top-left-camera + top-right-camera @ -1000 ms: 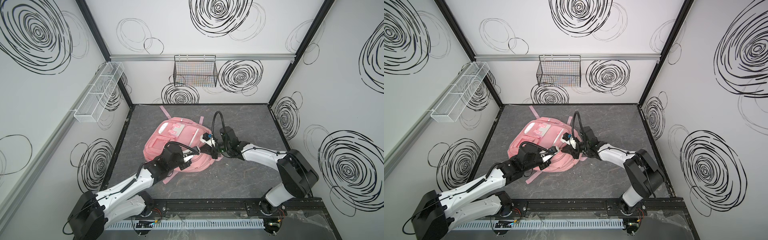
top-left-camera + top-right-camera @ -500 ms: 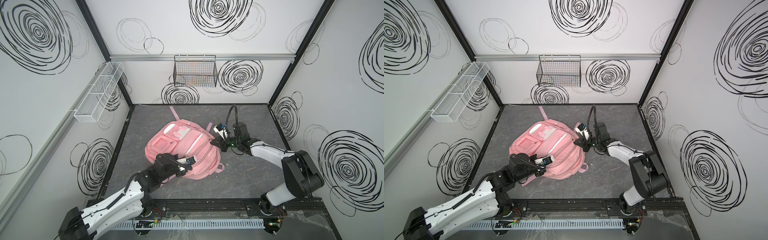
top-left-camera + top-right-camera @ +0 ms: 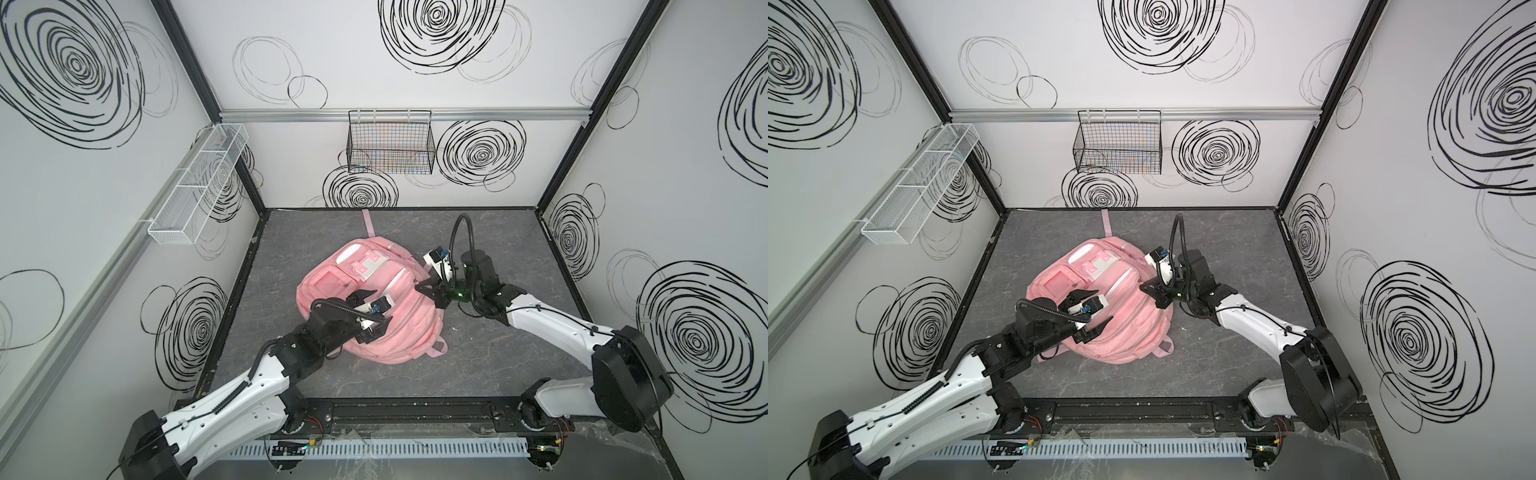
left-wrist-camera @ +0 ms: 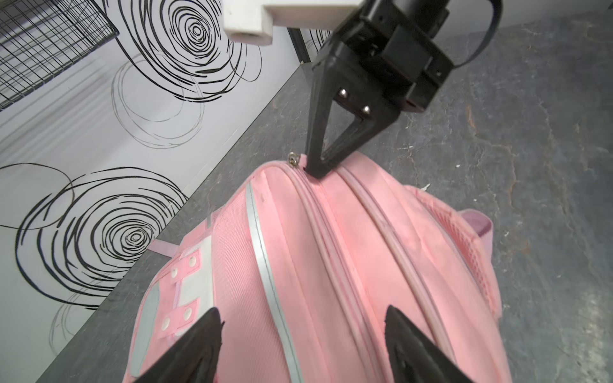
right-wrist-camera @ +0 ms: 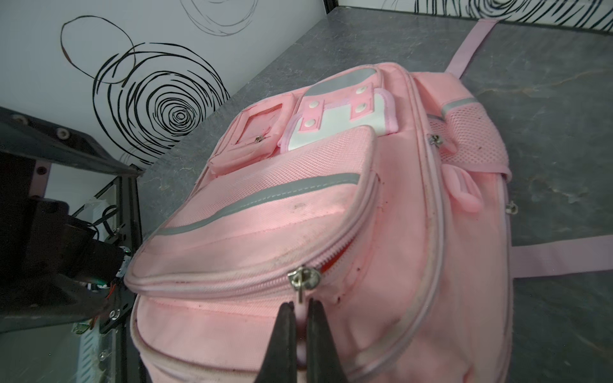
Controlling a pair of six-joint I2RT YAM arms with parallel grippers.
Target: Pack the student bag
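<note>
The student bag [image 3: 399, 332] [image 3: 1125, 328], a large pink backpack with white trim, lies front up in the middle of the grey floor. My right gripper [image 5: 301, 303] [image 3: 417, 285] [image 3: 1141, 286] is shut on the pale pink pull of a zipper slider [image 5: 303, 278] at the bag's top end. Beside the slider the zipper gapes a little, showing red inside. My left gripper [image 4: 302, 313] [image 3: 379, 305] [image 3: 1104, 306] stands open just above the bag's front panel with nothing between its fingers. The right gripper [image 4: 315, 170] shows in the left wrist view too, next to the slider [image 4: 293, 159].
A black wire basket [image 3: 390, 145] hangs on the back wall and a white mesh shelf [image 3: 195, 187] on the left wall. A pink strap [image 3: 368, 220] trails toward the back wall. The black front rail [image 3: 415, 411] carries both arm bases.
The bag has shifted to the right, with the right gripper pulling that way on the zipper pull. The left gripper's jaws were closed and now stand wide apart.
</note>
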